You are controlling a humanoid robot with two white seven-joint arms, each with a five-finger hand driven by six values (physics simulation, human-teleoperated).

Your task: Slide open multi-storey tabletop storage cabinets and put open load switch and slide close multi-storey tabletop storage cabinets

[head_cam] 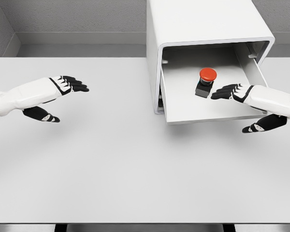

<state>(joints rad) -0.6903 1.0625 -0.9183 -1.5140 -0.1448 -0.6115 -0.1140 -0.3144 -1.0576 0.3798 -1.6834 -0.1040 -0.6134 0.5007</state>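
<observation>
step: load switch (206,81) seen placed in open drawer (183,112) | right hand (230,92) released beside it, left hand (67,85) relaxed, empty | next: drawer judged to need pushing shut

White table (111,169), plain and matte, filling most of the view, front edge along the bottom, far edge against a grey wall. Standing directly on it at the far right: white storage cabinet (203,24), back at the far edge, drawer (183,104) pulled out toward the front. Inside the drawer, not on the table itself, a red-capped switch (206,81).
</observation>
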